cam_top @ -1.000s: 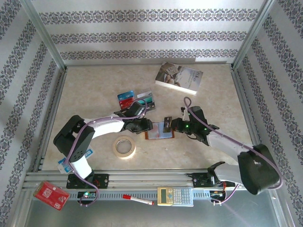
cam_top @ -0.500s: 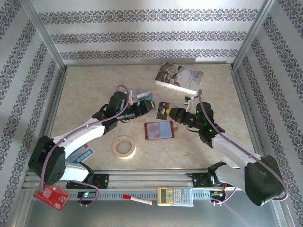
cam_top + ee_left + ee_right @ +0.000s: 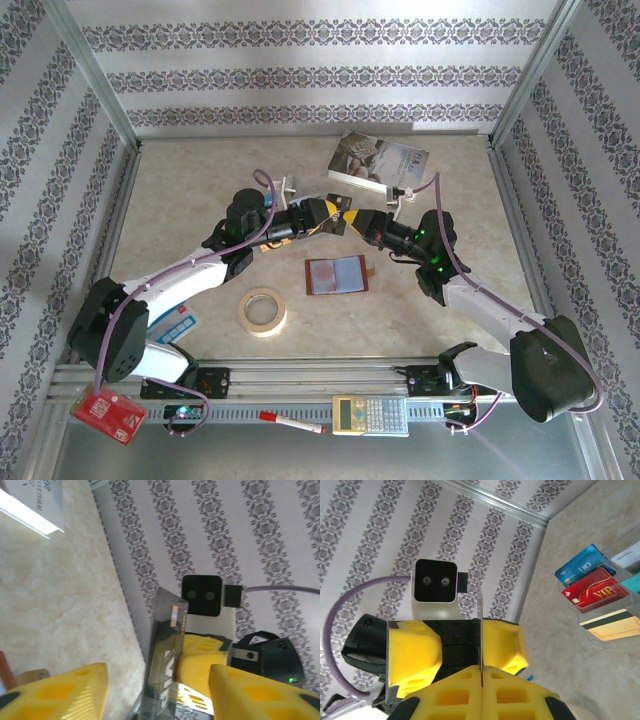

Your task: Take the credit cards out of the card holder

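The brown card holder (image 3: 337, 274) lies open on the table, its reddish lining up. Above the table beyond it, my right gripper (image 3: 354, 222) is shut on a dark grey credit card (image 3: 481, 630), seen edge-on in the right wrist view. My left gripper (image 3: 335, 217) faces it head-on with its yellow fingers (image 3: 75, 690) spread either side of that same card (image 3: 165, 665), open and not clamping it. Blue (image 3: 582, 567), red (image 3: 596, 592) and gold (image 3: 612, 625) credit cards lie together on the table behind.
A pale-covered book (image 3: 378, 163) lies at the back. A roll of tape (image 3: 262, 311) sits left of the holder, a blue-and-white packet (image 3: 172, 325) by the left arm's base. A calculator (image 3: 370, 414), red pen (image 3: 292, 422) and red packet (image 3: 107, 413) rest on the front rail.
My right gripper lifted the dark card from the holder and carried it up and back. My left gripper left the holder, swung over and brought its jaws around the card.
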Motion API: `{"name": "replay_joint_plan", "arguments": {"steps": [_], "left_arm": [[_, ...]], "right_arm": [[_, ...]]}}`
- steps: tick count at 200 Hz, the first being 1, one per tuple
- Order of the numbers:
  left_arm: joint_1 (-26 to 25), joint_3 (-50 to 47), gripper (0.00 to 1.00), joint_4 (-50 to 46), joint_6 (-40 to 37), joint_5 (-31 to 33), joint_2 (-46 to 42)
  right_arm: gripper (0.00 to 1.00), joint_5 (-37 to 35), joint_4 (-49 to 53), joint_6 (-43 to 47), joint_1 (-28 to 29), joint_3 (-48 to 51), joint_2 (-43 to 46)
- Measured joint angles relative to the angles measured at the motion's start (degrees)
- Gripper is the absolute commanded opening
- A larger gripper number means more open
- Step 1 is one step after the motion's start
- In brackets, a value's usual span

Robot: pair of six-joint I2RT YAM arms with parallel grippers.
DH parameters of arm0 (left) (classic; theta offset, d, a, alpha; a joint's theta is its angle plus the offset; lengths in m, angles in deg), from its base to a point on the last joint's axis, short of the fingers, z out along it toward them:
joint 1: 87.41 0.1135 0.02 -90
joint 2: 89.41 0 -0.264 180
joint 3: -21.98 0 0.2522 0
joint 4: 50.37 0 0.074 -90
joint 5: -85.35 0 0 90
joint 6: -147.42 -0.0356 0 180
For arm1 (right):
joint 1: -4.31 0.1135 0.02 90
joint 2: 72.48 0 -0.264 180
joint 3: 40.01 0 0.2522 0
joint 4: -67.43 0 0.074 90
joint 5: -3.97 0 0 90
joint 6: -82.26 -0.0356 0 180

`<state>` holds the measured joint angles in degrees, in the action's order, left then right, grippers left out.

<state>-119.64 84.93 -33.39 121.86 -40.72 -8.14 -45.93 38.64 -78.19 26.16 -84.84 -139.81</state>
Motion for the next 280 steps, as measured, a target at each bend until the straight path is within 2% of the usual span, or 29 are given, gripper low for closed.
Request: {"name": "replay_joint_plan", "arguments": {"steps": [36, 54, 63, 78, 92, 100, 114, 123, 172, 198, 222, 245, 280], "left_arm": [[0.0, -0.7, 0.12, 1.9, 0.2, -0.3, -0.2], [0.0, -1.9, 0.0, 3.0, 0.5, -0.1, -0.9], [0.0, -2.2, 0.0, 3.5, 0.2, -0.1, -1.3], [0.0, -2.6, 0.0, 3.6, -0.1, 0.0, -1.9], [0.0, -2.8, 0.0, 3.4, -1.2, 0.1, -2.5], [0.2, -3.0, 0.0, 2.5, -2.3, 0.6, -3.1], [0.5, -3.1, 0.0, -0.4, -5.0, 2.2, -4.5], [0.7, -3.1, 0.0, -3.3, -7.3, 3.5, -5.7], [0.9, 3.7, 0.0, -26.1, -26.0, 14.2, -7.4], [0.9, 8.7, 0.0, -33.9, -37.6, 19.2, -4.3], [0.9, 14.2, 0.0, -40.0, -51.6, 22.8, 1.3], [0.9, 20.6, 0.0, -45.3, -64.6, 23.9, 7.9], [1.9, 31.0, 0.0, -55.1, -80.2, 20.5, 18.5]], "right_arm": [[0.0, -0.3, -1.0, -2.8, 0.0, 0.0, 0.0], [0.0, -0.9, -0.6, -3.4, 0.1, 0.0, 0.1], [0.01, -1.0, -0.3, -3.7, 0.1, 0.0, 0.1], [0.14, -1.0, 0.6, -3.7, 0.4, -0.2, 0.7], [0.37, -1.4, 2.5, -3.1, 0.4, -0.6, 1.3], [0.47, -1.9, 4.4, -2.4, 0.0, -0.9, 1.7], [0.55, -3.4, 8.1, -0.5, -0.5, -1.3, 2.7], [0.57, -4.1, 11.3, 1.5, -0.7, -1.8, 3.3], [0.7, -9.5, 32.4, 13.7, -0.7, -7.4, 3.7], [0.75, -12.6, 39.4, 18.4, -0.7, -7.8, 3.4], [0.77, -15.0, 44.5, 21.7, -0.8, -8.6, 1.5], [0.81, -15.8, 48.2, 24.4, -1.7, -10.6, -0.9], [0.85, -17.4, 50.3, 26.8, -2.8, -11.8, -2.9]]}}
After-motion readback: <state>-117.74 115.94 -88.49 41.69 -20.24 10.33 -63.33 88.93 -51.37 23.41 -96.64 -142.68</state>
